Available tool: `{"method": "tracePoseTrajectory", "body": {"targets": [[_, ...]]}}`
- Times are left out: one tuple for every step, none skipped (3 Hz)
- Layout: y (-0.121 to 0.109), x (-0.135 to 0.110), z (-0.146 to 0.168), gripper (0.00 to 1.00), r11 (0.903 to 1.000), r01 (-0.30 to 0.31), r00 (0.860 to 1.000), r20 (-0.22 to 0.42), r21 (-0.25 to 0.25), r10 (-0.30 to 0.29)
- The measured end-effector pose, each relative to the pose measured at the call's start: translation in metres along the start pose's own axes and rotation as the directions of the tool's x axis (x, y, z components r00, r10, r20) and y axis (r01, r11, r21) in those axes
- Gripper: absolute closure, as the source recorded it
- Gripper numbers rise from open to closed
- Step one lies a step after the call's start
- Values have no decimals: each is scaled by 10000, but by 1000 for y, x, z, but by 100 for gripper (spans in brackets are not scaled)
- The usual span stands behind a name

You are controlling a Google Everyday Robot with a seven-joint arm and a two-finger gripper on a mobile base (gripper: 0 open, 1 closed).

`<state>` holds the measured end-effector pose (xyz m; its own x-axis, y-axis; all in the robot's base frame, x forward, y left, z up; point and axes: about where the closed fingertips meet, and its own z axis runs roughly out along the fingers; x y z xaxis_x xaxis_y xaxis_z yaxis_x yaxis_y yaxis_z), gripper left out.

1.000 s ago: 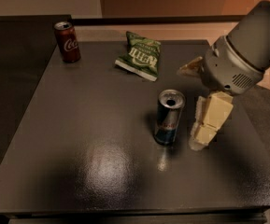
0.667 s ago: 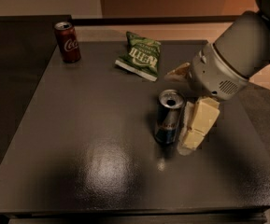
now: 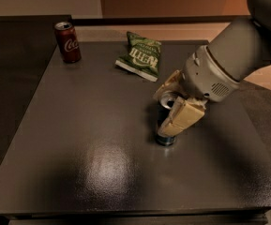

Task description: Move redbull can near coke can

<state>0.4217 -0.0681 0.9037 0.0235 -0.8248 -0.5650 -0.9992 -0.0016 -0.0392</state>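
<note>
The redbull can (image 3: pixel 167 100) stands upright on the dark table (image 3: pixel 88 125), right of centre. My gripper (image 3: pixel 162 112) has come in from the right and straddles it: one cream finger (image 3: pixel 184 118) covers the can's near side and the other finger (image 3: pixel 169 85) is behind it. The jaws look open around the can, which rests on the table. The coke can (image 3: pixel 68 42), dark red with white lettering, stands upright at the far left corner, well away from the redbull can.
A green chip bag (image 3: pixel 140 56) lies flat at the back of the table, between the two cans. The table's left edge (image 3: pixel 29 111) drops to a dark floor. The grey arm (image 3: pixel 233 50) reaches in from the upper right.
My gripper has moved left, from beside the redbull can to around it, with a finger on each side. The can has not moved.
</note>
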Motion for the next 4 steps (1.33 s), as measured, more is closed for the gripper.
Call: {"method": "tracePoseTrajectory", "body": {"targets": [[-5,-5,-7,64,9999,57,9998,166,147,-60],[-16,-23,-15,87,9995,113,9995,285,305,-121],[-38,-57,-22,100,9986,92,9984,552,524,-121],[-60,-95,-20,100,9982,-24,9933,1151,595,-45]]}}
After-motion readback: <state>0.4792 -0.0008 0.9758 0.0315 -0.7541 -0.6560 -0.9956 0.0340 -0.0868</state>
